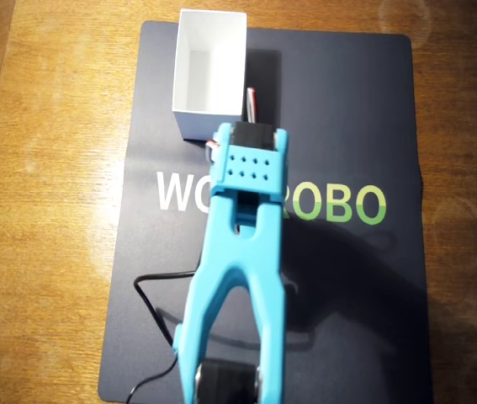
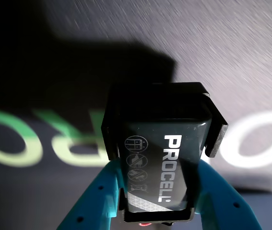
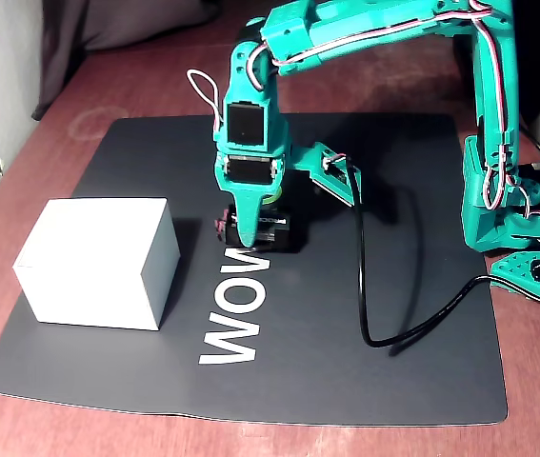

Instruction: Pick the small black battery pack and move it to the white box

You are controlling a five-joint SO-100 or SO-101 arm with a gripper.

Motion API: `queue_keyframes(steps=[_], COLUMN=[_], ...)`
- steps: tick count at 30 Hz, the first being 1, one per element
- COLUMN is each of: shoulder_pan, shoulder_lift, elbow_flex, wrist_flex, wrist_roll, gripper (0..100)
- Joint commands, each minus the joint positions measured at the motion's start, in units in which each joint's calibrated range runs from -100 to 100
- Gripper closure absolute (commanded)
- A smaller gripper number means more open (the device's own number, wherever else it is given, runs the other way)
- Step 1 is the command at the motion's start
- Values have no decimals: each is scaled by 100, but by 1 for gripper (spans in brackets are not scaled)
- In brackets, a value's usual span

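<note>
Item: small black battery pack [image 2: 162, 163], rectangular, white "PROCELL" lettering running along its face; in the wrist view it sits between the two teal fingers [image 2: 95, 201], one at each long side, both touching it, its far end seated in a black holder with raised corner lugs; a trace of red shows under its near end (likely wire, too small to be sure).

Item: gripper [image 3: 250, 228], teal; jaws closed on the battery pack; in the fixed view the pack [image 3: 274, 230] is at the fingertips, low over the dark mat [image 3: 393, 190], just above the top of the white "WOW" lettering [image 3: 236, 319]; whether it touches the mat cannot be told.

Item: white box [image 3: 93, 262], open-topped as the overhead view [image 1: 211, 71] shows, standing on the mat; in the fixed view it lies to the left of the gripper, apart from it; in the overhead view the arm's head [image 1: 251, 164] is just below the box's near wall.

Item: black cable [image 3: 365, 286], curling across the mat to the arm's base [image 3: 527, 238].

Support: wooden table [image 1: 45, 210].
</note>
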Motion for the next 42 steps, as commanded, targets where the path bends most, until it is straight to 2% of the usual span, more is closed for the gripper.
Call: queue_keyframes(steps=[1,4,8,16,26,37,42], shoulder_pan=[-491,-961,-1594,-2040,-1852,-1770,-1711], shoulder_lift=[-726,-884,-876,-604,466,1211,1448], elbow_flex=[-517,-1043,-2213,-3446,-4308,-4335,-4326], wrist_flex=[-26,-44,-105,-797,-1586,-1893,-1928], wrist_roll=[-65,-434,-1298,-2412,-2966,-2993,-3183], gripper=[94,94,94,93,93,93,93])
